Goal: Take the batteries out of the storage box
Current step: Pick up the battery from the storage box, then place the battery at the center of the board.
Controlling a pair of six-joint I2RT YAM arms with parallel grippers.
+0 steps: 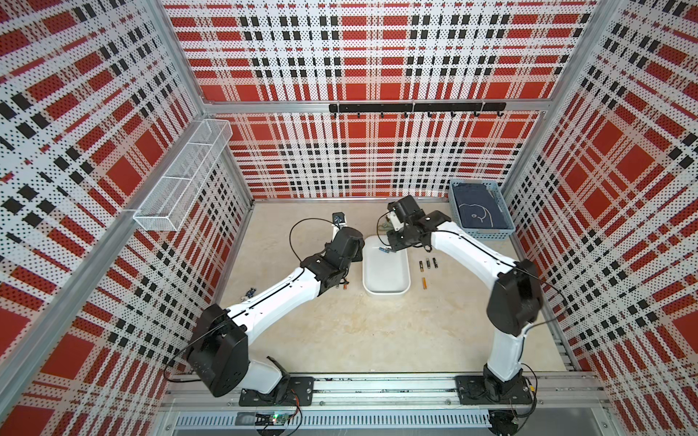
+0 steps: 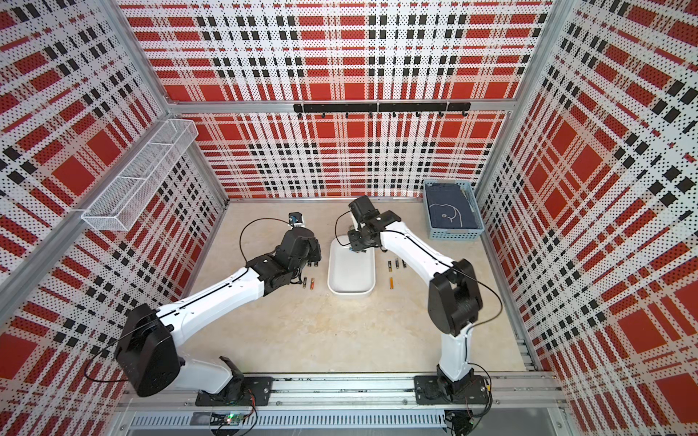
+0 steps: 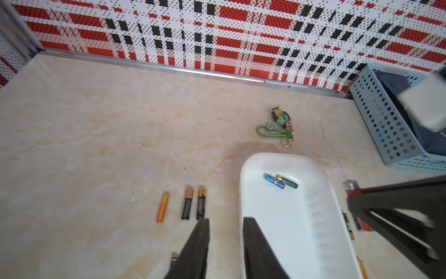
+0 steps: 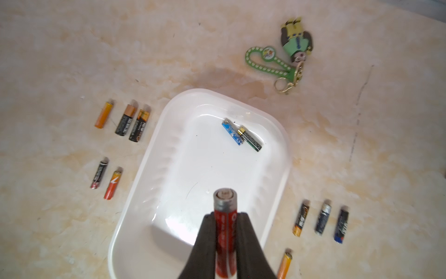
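Fingers (image 4: 205,241) of right gripper (image 4: 226,215) pinch slim red grey-capped battery (image 4: 225,227) over white plastic rectangular tray (image 4: 144,193). Beyond fingertips, inside tray: blue cell (image 4: 232,131), black-green cell (image 4: 251,139). Loose batteries (image 4: 125,120) flank tray. Left gripper (image 3: 226,219) fingers spread, nothing between.

You are boxed in by red, black and white plaid walls (image 1: 377,56); your floor (image 1: 340,332) is pale marbled beige.
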